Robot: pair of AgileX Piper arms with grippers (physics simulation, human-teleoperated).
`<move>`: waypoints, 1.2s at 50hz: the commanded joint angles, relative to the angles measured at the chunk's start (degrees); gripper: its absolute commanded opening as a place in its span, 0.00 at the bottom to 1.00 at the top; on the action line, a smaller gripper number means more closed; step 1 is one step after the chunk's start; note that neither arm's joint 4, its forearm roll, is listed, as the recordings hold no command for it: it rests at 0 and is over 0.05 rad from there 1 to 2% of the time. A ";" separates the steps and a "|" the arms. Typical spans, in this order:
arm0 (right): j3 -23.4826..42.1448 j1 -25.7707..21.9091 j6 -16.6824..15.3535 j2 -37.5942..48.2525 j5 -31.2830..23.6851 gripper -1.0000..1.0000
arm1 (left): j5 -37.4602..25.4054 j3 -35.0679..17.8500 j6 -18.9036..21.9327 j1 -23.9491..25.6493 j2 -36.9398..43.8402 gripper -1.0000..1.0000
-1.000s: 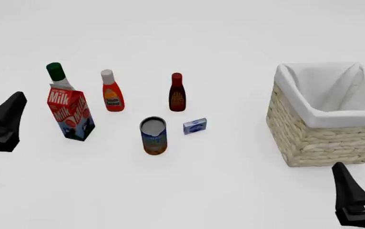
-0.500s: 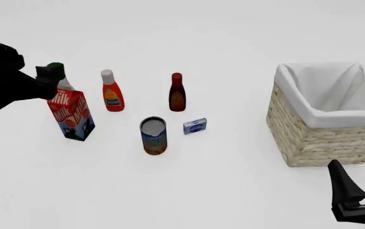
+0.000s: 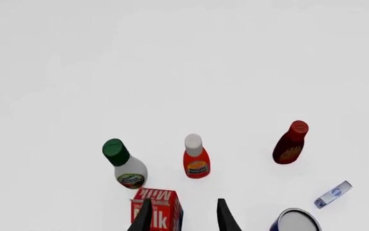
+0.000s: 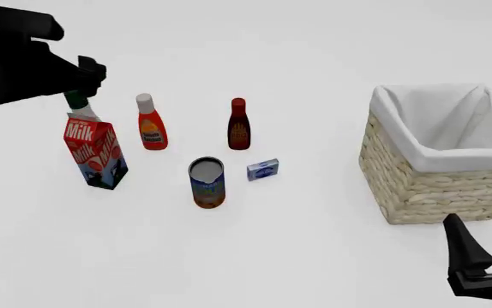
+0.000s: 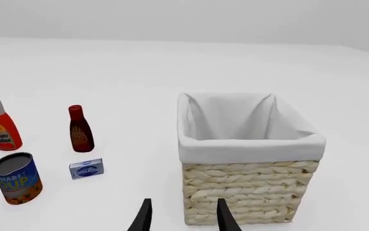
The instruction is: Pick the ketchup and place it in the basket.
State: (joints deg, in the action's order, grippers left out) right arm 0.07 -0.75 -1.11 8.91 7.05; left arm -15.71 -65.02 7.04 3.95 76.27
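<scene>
**Ketchup upright on the bench, both claws apart**

Ketchup (image 4: 151, 126) stands upright on the white bench (image 4: 315, 244), a bright red squeeze bottle with a white cap, between the green-capped bottle (image 4: 78, 104) and the slimmer dark-red bottle (image 4: 238, 126). We see the left arm raised high at the far left above the milk carton (image 4: 95, 153), its left claw (image 3: 183, 217) spread and empty, looking down on the bottles. Our right claw (image 4: 484, 247) sits low at the near right, fingers apart, holding nothing, just before the basket (image 4: 426, 186). That square woven wicker basket shows only its white cloth lining. A soup can (image 4: 207, 183) and a small blue box (image 4: 263, 169) sit nearer us.
</scene>
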 commanded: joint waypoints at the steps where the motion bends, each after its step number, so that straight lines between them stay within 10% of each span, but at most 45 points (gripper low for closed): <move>1: -0.02 0.02 0.20 1.06 0.91 1.00 | -4.63 -8.23 -0.05 -0.40 6.81 1.00; 60: -0.04 1.14 1.06 1.42 1.97 1.00 | -2.28 -22.22 -1.07 1.30 23.48 1.00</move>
State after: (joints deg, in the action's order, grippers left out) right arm 0.04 0.23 -0.13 10.10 8.70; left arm -19.25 -85.95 6.19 5.36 97.55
